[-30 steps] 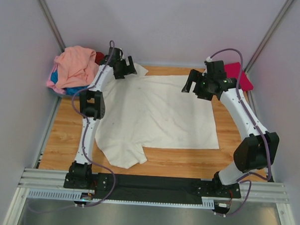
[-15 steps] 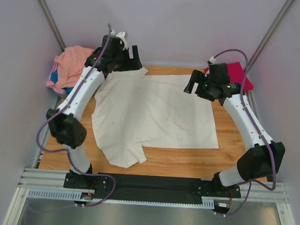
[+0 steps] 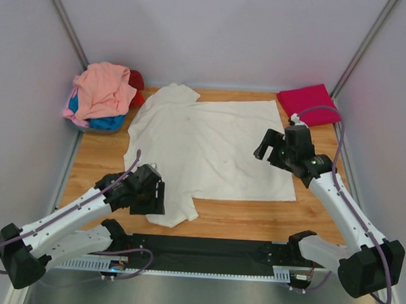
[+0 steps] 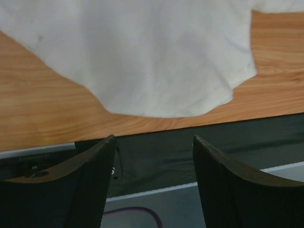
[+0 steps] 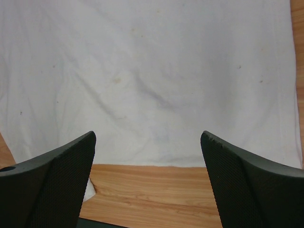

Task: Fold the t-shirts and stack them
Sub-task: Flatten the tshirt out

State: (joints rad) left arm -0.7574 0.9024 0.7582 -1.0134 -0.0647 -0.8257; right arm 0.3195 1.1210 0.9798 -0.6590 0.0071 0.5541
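A cream-white t-shirt lies spread flat on the wooden table. My left gripper hovers open at its near-left sleeve, with nothing between the fingers. My right gripper hangs open over the shirt's right side; in the right wrist view the cloth and its near hem lie below the empty gap. A folded magenta t-shirt rests at the back right. A salmon-pink t-shirt, a blue one and a red one are heaped at the back left.
The black base rail runs along the table's near edge, seen close under the left gripper. White walls with slanted metal posts close in the sides and back. Bare wood shows left of the shirt and along its near hem.
My left arm swung from the shirt's far-left corner back to the near-left sleeve. My right arm drew back from the far right toward the shirt's right edge. The shirt stays spread.
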